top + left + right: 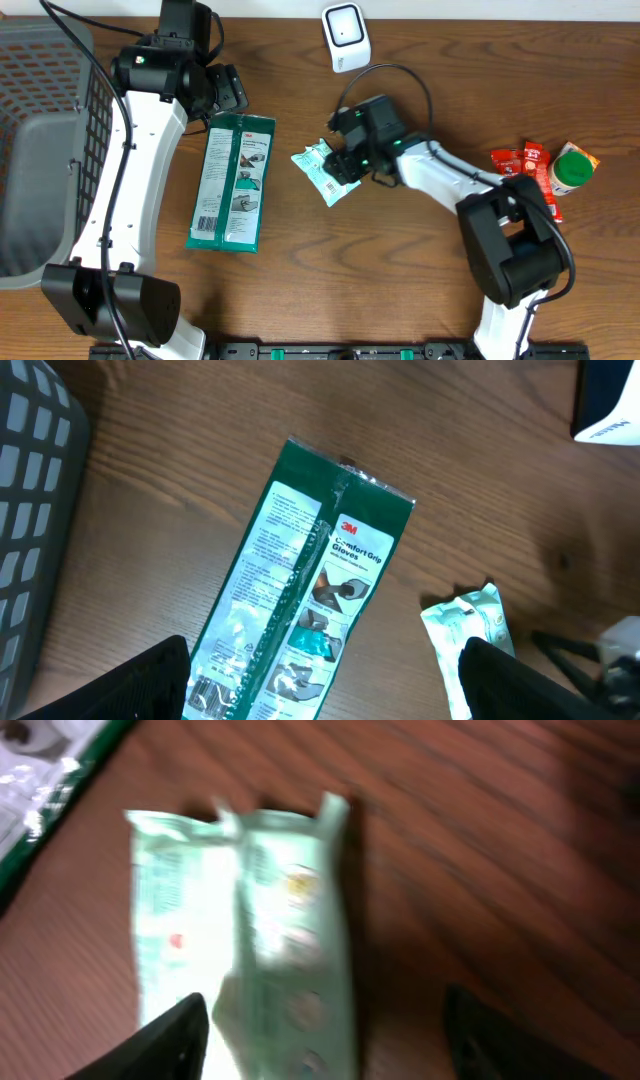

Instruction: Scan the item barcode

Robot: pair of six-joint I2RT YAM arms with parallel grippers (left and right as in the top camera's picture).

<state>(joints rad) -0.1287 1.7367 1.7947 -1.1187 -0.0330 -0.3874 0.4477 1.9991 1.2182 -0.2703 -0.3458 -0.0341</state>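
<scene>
While low over pale pouch [318, 168], right gripper [345, 163] w/ jaws apart.

Green glove pack [300, 595], pale pouch [470, 625] beside, wooden table [180, 440]

Glossy plastic glove pack [232, 182], crinkly film pouch [318, 168] (also shiny), matt wood-grain table [400, 290].

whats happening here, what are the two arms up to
The right gripper hovers open over a small pale green plastic packet lying on the wooden table, not gripping it. The left gripper hangs open above a flat green glove pack. The white scanner stands at the far edge; nothing is held up to it yet.
</scene>
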